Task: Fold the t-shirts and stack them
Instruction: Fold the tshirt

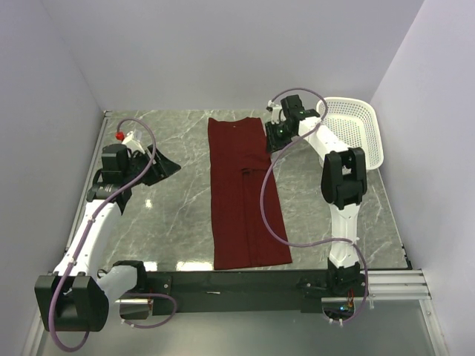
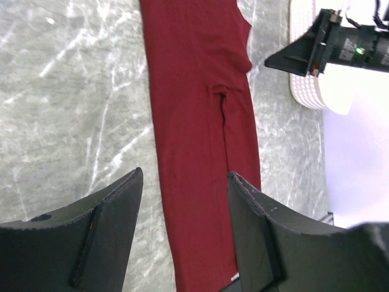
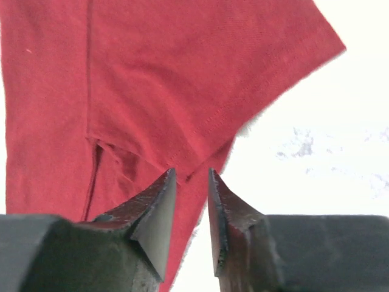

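The plain maroon short-sleeved cotton t-shirt (image 1: pixel 245 200) is lying as a long folded strip, its sleeve hem directly under the right gripper (image 3: pixel 191 176), whose jaws are standing narrowly parted, released. The left gripper (image 2: pixel 182 182) is hovering beside the shirt, spread wide and empty.

Left arm (image 1: pixel 90 225), lower left: white links, black joints, red knob (image 1: pixel 119 136) by wrist. Right arm (image 1: pixel 341 185), same build. Mauve cable (image 1: pixel 262 194) looped along each. Right gripper (image 3: pixel 191 182): matte black wedge fingers (image 3: pixel 152 219).
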### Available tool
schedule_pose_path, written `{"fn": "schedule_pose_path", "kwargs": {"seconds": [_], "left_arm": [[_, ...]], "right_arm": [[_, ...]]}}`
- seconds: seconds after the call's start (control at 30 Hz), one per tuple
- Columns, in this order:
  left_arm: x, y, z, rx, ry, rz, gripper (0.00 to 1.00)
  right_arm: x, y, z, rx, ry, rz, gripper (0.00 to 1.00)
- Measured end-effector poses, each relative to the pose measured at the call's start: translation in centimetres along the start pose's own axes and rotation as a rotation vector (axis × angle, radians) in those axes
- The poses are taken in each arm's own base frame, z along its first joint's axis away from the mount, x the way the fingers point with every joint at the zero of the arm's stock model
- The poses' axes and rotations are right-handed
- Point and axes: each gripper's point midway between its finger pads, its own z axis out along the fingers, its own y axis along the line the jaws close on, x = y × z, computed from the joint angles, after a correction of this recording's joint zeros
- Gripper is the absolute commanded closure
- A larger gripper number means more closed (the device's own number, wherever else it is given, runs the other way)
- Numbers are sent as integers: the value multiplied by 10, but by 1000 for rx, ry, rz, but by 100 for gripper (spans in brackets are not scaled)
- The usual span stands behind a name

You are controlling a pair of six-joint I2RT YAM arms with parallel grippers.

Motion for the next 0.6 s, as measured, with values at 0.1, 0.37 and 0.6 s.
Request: {"fn": "schedule_pose_path", "kwargs": {"seconds": [0.1, 0.37, 0.6], "left_arm": [[5, -4, 0, 30, 23, -4, 37], [51, -44, 34, 190, 192, 80, 38], [109, -85, 100, 257, 377, 258, 41]], "right_arm": [[6, -7, 0, 2, 11, 20, 64], [-7, -43, -5, -20, -30, 256, 59], [-17, -65, 41, -6, -25, 463, 57]]}}
